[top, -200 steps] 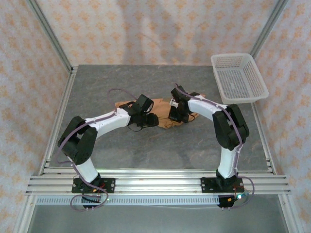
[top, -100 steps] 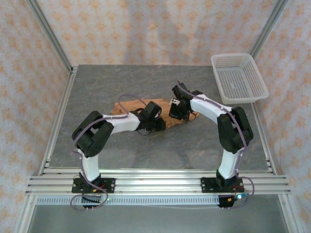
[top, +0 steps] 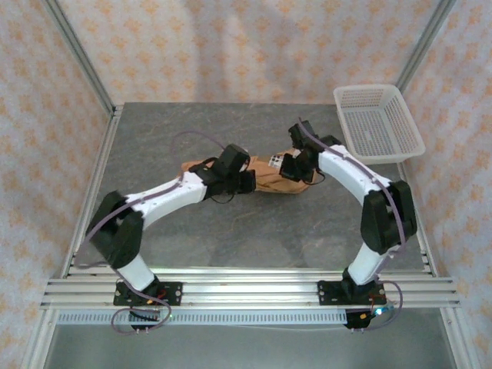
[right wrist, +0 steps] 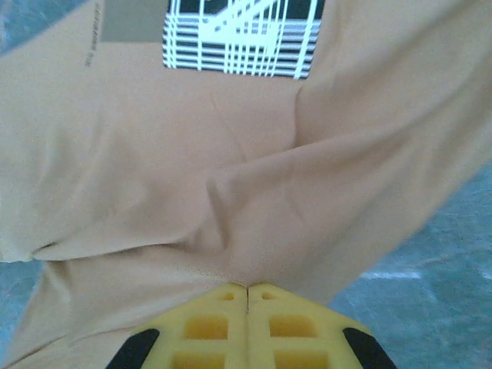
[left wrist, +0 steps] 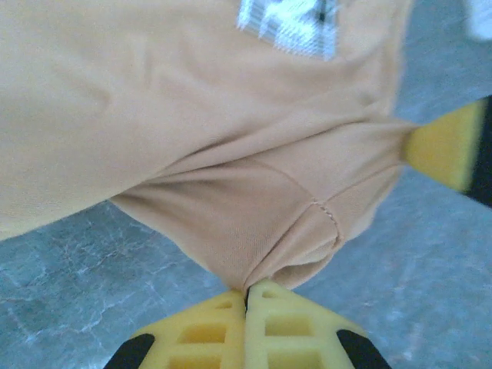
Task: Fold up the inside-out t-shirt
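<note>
Where the yellow fingers of the left gripper (left wrist: pixel 247 290) meet, their tips are pressed together on a pinch of tan cloth, a seamed edge of the inside-out t-shirt (left wrist: pixel 184 108) that puckers up into the bite; the right gripper (right wrist: pixel 247 286) is likewise clamped on a fold of the same garment, a little below the checked patch (right wrist: pixel 242 38). Seen from the left wrist, the cloth fans outward from the pinch, its lower edge lifted a little off the grey table (top: pixel 231 238), and a yellow fingertip (left wrist: pixel 442 146) of the other arm shows at the right, where the shirt's corner is drawn to a point against it. From above, the shirt lies as a long, narrowed strip near the middle of the table, under the left arm and between the two wrists, the left one at its near side and the right one at its right end; the white mesh basket (top: pixel 378 123) stands well apart at the far right corner. My reading is that a fold is in hand: both arms hold an edge and are set to carry it over the rest of the cloth. The next move calls for both to travel together at one height, so the edge is taut and does not bunch, then to lay it flush on the opposite edge before letting go; a lopsided pull could drag the whole shirt across the table
</note>
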`<state>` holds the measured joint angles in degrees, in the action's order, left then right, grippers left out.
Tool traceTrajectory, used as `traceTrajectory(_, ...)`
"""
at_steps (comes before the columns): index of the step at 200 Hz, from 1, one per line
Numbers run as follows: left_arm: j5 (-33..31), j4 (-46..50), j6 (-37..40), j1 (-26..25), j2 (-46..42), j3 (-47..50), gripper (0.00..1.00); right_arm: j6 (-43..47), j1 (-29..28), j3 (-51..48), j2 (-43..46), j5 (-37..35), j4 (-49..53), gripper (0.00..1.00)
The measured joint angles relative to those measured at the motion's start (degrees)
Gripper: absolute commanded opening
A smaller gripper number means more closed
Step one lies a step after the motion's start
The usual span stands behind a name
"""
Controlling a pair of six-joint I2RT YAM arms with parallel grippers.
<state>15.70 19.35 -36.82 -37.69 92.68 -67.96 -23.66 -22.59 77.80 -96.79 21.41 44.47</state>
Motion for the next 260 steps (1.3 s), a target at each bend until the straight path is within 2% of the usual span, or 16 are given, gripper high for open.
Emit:
traceTrajectory(49, -2.25, 6.75, 2.05, 4.09, -16.41, -0.81, 0.0, 3.72, 1.53, 2.71, 10.6, -1.77, 8.44, 0.0)
traceTrajectory(75, -2.47, 5.88, 2.12, 4.72, -19.56, 1.03, 0.0, 4.28, 1.53, 2.82, 13.05, -1.66, 9.6, 0.0)
traceTrajectory(89, -0.66, 3.61, 1.11, 4.52, -17.14, 2.4, 0.2, 4.26, 1.55, 2.84, 11.26, -0.61, 9.38, 0.0)
traceTrajectory(102, 0.81, 0.02, -0.26, 3.56, -12.41, 3.76, 0.42, 4.2, 1.7, 2.95, 8.09, 0.76, 8.59, 0.0)
traceTrajectory(124, 2.89, -4.81, -2.21, 0.15, -3.04, 4.83, 0.61, 3.96, 2.54, 4.81, 1.46, 3.08, 7.45, 0.0)
traceTrajectory(142, 4.09, -8.31, -3.89, -2.86, 2.73, 4.72, 0.7, 3.82, 3.78, 8.9, -4.02, 4.07, 7.06, 0.0)
traceTrajectory(171, 5.57, -12.68, -6.25, -6.25, 9.07, 2.73, 0.71, 3.82, 5.81, 14.43, -9.57, 5.57, 6.47, 0.0)
traceTrajectory(203, 6.38, -16.28, -8.9, -7.39, 14.01, -0.87, 0.71, 3.82, 6.62, 16.09, -11.34, 6.1, 6.51, 0.0)
traceTrajectory(216, 6.43, -17.55, -10.12, -7.43, 15.52, -1.79, 0.76, 3.82, 6.62, 16.09, -11.52, 6.27, 6.51, 0.0)
traceTrajectory(226, 6.43, -17.9, -10.75, -7.43, 16.59, -2.45, 0.84, 3.85, 6.62, 16.09, -11.58, 6.47, 6.51, 0.0)
traceTrajectory(237, 6.38, -18.23, -11.74, -7.43, 17.81, -3.3, 0.86, 3.85, 6.62, 16.09, -11.58, 6.58, 6.51, 0.0)
traceTrajectory(253, 6.29, -18.27, -12.68, -7.43, 20.0, -5.33, 0.83, 3.91, 6.62, 16.09, -11.61, 6.8, 6.51, 0.0)
traceTrajectory(260, 6.16, -18.21, -12.9, -7.43, 21.09, -6.4, 0.74, 4.02, 6.62, 16.09, -11.61, 6.95, 6.51, 0.0)
